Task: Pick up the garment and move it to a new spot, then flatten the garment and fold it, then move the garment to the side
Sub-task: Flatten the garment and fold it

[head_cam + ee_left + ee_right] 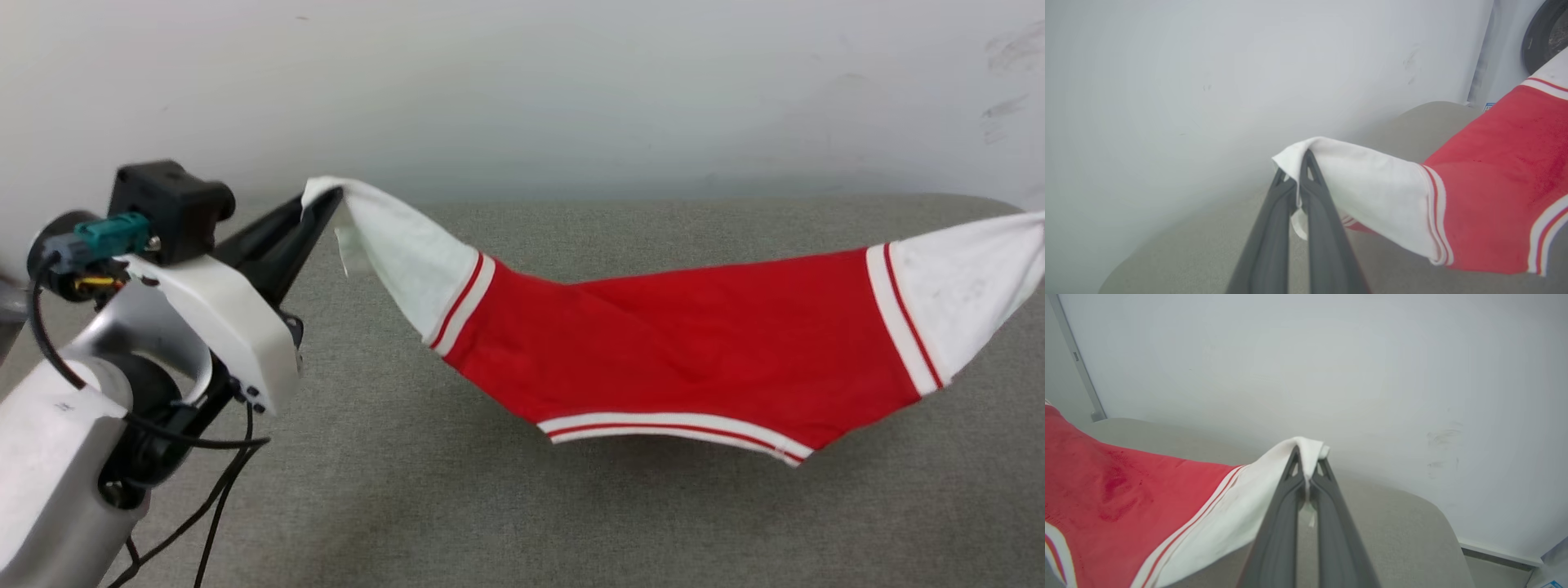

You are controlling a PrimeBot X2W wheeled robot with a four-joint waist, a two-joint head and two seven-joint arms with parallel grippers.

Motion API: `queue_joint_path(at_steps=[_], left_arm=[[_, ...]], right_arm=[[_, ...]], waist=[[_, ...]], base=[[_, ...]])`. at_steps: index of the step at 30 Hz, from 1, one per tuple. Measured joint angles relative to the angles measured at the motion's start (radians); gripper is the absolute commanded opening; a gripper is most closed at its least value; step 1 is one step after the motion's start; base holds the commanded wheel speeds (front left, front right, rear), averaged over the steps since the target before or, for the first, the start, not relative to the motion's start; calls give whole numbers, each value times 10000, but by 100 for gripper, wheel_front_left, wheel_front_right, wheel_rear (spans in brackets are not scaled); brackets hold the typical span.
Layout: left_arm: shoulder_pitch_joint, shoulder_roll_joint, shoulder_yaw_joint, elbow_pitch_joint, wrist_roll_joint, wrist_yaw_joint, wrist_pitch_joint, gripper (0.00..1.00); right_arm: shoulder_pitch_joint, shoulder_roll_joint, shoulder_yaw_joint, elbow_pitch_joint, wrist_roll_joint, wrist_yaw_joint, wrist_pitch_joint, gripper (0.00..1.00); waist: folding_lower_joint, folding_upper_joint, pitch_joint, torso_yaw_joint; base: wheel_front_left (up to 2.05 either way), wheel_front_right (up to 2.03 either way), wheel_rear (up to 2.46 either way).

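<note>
Well, my left gripper [1295,163] is pressed together on the tip of one white sleeve [1372,183], with the cloth draped over my two dark fingers [1274,245] at the centre of the left wrist view. My right gripper [1308,455] is likewise pinched on the other white sleeve [1241,506], at the middle of the right wrist view. Between them the garment [678,351] hangs like a hammock across the centre of the head view, red body sagging and striped hem [669,425] lowest, over the grey cloth-covered surface [571,523]; whether the hem touches it I cannot tell. The head view gives the whole span and my left arm [73,457] at lower left, while the far sleeve runs off its right edge. The wrist views show each pinch close up, with a pale wall [1331,355] behind
</note>
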Motion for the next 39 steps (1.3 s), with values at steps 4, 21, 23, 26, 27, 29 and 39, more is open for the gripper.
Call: queue_joint_path(at_steps=[4,21,23,26,27,29,39], left_arm=[[-734,-357,265,-244,102,130,-349,0],[-5440,-2052,537,1281,941,-10,-1210,0],[-6115,-2238,522,1714,1080,-96,-1290,0],[-7136,-2485,520,2510,1317,-157,-1438,0],[-7472,-2533,506,2807,1413,-201,-1503,0],[-8165,-2725,518,3371,1505,-267,-1622,0],[-11232,-3254,554,6318,2125,-627,-2633,0]], right_arm=[[-792,-65,-240,-311,-46,0,136,0],[-5903,-499,905,815,-633,2,234,0],[-6776,-476,1216,1166,-817,0,136,0],[-8109,-274,1741,1745,-1026,2,48,0],[-8565,-188,1866,1990,-1127,2,-4,0],[-9503,-71,2148,2506,-1358,2,-77,0],[-13424,485,3405,5599,-2474,2,-1170,0]], waist=[[0,0,28,-44],[1,0,1677,-108],[1,0,2051,-120],[2,0,2631,-139],[3,-1,2821,-146],[3,-1,3205,-160],[5,-1,4805,-221]], base=[[0,0,0],[0,0,0],[0,0,0],[0,0,0],[0,0,0],[0,0,0],[0,0,0]])
